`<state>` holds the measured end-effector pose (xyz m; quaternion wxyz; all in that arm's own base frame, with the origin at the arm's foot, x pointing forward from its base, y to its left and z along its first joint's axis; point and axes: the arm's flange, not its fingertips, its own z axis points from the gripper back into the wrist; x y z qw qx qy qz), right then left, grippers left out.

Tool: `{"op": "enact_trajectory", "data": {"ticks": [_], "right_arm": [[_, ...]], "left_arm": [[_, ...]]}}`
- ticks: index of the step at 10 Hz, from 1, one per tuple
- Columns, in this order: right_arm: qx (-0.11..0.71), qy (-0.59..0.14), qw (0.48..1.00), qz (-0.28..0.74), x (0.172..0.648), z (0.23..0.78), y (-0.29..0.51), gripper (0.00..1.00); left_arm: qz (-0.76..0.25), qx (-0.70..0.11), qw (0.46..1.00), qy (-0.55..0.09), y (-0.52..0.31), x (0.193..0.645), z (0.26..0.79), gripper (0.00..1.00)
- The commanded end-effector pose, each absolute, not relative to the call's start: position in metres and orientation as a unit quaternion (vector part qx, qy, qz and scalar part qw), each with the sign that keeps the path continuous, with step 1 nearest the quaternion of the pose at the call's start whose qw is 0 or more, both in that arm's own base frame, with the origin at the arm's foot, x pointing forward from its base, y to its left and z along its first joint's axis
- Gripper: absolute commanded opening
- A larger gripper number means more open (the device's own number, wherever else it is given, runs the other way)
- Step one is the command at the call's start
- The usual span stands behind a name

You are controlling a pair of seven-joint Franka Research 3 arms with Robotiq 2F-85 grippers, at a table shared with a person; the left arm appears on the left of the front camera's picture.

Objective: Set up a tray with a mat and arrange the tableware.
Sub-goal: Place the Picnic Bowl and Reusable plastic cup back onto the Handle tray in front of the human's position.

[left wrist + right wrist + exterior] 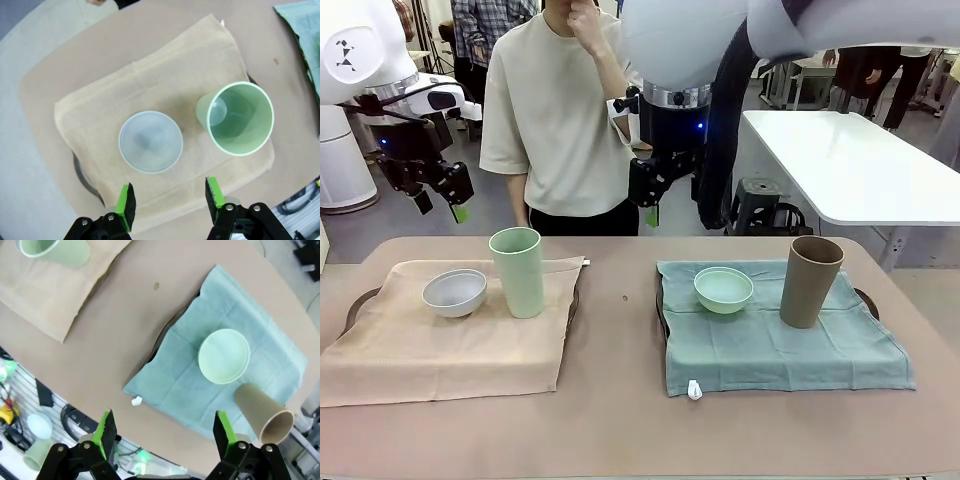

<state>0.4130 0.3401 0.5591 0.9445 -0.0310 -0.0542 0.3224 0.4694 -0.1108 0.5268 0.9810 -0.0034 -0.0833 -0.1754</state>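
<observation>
Two grippers hang raised above the table's far edge, both with fingers apart and holding nothing. The left gripper (440,203) points down over the tan mat (410,350), where the small white bowl (454,292) sits just beside the upright pale-green tumbler (518,271). The right gripper (650,205) hangs near the middle, above the teal mat (770,350) carrying the mint-green bowl (723,289) and the tan-brown tumbler (810,281), which stand apart.

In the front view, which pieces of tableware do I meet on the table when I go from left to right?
small white bowl → tall pale-green tumbler → small mint-green bowl → tall tan-brown tumbler
</observation>
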Motion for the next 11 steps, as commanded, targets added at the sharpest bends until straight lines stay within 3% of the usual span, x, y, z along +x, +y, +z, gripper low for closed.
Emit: {"op": "enact_trajectory", "data": {"ticks": [1, 7, 11], "right_arm": [[-0.036, -0.068, 0.94, 0.332, 0.407, 0.551, 0.331, 1.0], [-0.031, -0.058, 0.944, 0.323, 0.411, 0.555, 0.339, 1.0], [-0.008, -0.061, 0.969, 0.24, 0.42, 0.554, 0.233, 1.0]], "left_arm": [[-0.185, -0.011, 0.979, -0.084, -0.109, 0.469, 0.527, 0.75], [-0.176, -0.003, 0.981, -0.083, -0.111, 0.469, 0.527, 0.74], [-0.14, -0.083, 0.983, -0.081, -0.086, 0.48, 0.533, 0.74]]}}
